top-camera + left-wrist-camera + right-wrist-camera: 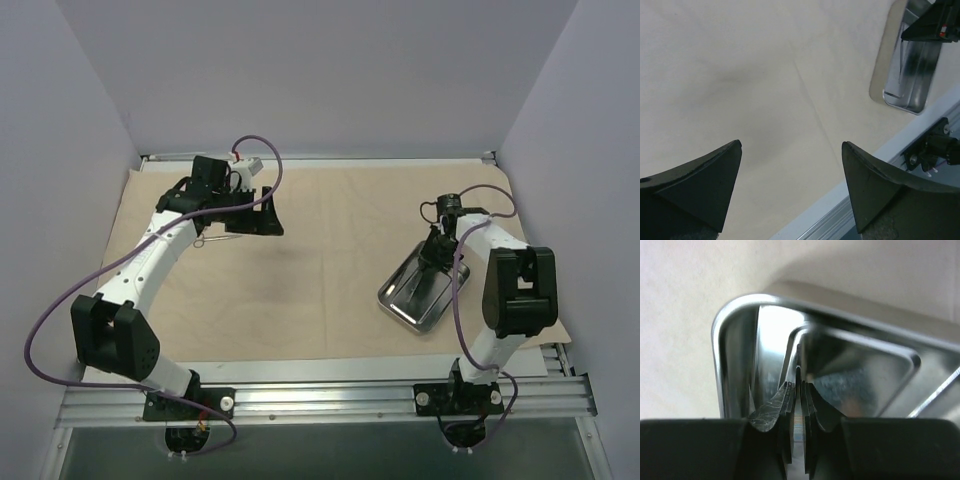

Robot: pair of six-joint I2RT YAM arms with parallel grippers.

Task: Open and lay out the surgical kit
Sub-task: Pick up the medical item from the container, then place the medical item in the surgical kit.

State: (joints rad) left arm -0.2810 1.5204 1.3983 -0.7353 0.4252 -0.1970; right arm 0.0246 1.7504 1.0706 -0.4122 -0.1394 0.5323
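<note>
Steel against steel is the risk in this step. The right gripper (797, 385) is down inside the steel tray (405, 305), its jaws pinched almost together on what looks like a thin silvery strip. That strip is an instrument, not a reflection. The step seems to be lifting a piece out of the tray to pass it to the left gripper. To do it well, the lift should go straight up, clear of the tray wall at 12 o'clock in the wrist view. It should be slow enough that the tray neither drags nor tips, and the piece should be handed to the left gripper above the cloth. The left gripper (791, 145) hangs released, with nothing between its wide jaws, over the cloth at 10 o'clock in the top view.

The cloth wrap (330, 250) lies open and flat, beige and faintly creased. The tray sits on it at 4 o'clock, shiny, rectangular, round-cornered and askew. A thin metal instrument (212, 240) appears to lie at 9 o'clock, beside the left arm.
</note>
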